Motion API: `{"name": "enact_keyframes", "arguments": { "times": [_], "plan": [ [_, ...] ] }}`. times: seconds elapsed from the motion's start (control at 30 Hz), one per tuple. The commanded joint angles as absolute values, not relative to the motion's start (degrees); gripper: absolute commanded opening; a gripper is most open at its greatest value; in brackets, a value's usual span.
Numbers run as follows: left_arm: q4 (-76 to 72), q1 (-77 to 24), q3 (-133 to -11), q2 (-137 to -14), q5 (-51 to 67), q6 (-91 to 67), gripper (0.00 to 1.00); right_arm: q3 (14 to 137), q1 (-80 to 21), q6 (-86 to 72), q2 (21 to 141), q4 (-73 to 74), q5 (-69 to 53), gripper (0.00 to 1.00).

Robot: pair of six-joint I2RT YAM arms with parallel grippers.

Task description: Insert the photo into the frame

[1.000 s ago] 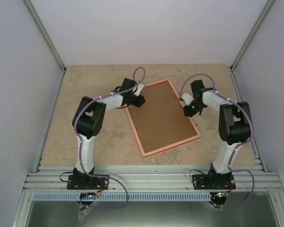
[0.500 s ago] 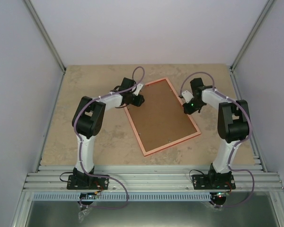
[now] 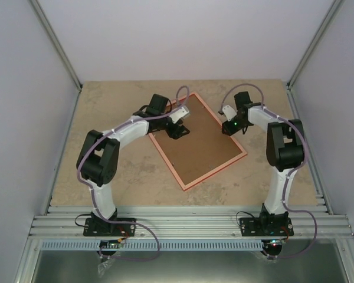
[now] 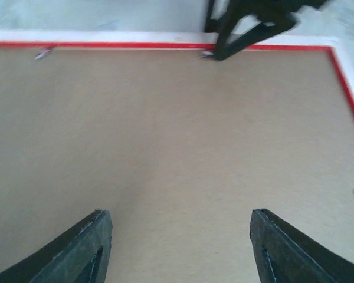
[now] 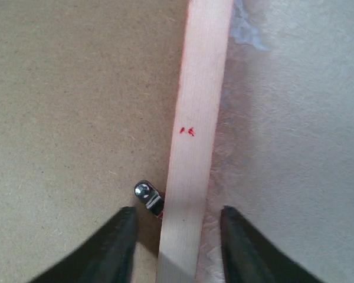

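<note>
The frame [image 3: 216, 172] lies face down on the table, its pale orange-pink back rim around the brown backing board [image 3: 197, 144]. The photo is hidden. My left gripper [image 3: 178, 131] hovers over the board's upper left part; in the left wrist view it [image 4: 180, 236] stands open, with only bare board [image 4: 177, 130] between the fingers. My right gripper [image 3: 229, 127] is at the frame's upper right rail. In the right wrist view it [image 5: 177, 236] is open astride that pale rail [image 5: 197, 130], with a gap on each side.
A small metal clip [image 5: 147, 194] sits on the board against the rail, just ahead of my right gripper's left finger. The frame's far edge shows as a red line [image 4: 135, 45], with the right gripper's dark fingers [image 4: 242, 29] at it. Beige table [image 3: 106, 106] lies all around.
My left gripper reached further over the board and opened. The right gripper moved up and left with the right rail. The frame turned a little on the table.
</note>
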State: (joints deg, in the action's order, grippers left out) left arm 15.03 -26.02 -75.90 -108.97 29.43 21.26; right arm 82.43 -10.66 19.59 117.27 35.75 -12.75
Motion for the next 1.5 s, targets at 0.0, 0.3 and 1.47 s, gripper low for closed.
{"name": "enact_keyframes", "arguments": {
  "times": [0.0, 0.3, 1.47],
  "plan": [
    [19.1, -29.0, -71.8, -106.2, 33.5, 31.0, 0.64, 80.2, -10.7, 20.5, 116.1, 37.5, -15.4, 0.54],
    [15.3, -35.9, -64.8, -106.5, 28.2, 34.9, 0.56, 67.8, -10.2, 31.6, 98.7, 37.8, -26.9, 0.6],
    [29.2, -37.3, -77.6, -119.8, 16.5, 34.1, 0.41, 42.4, -23.8, 63.7, 91.2, 24.5, -27.5, 0.68]
  ]
}}
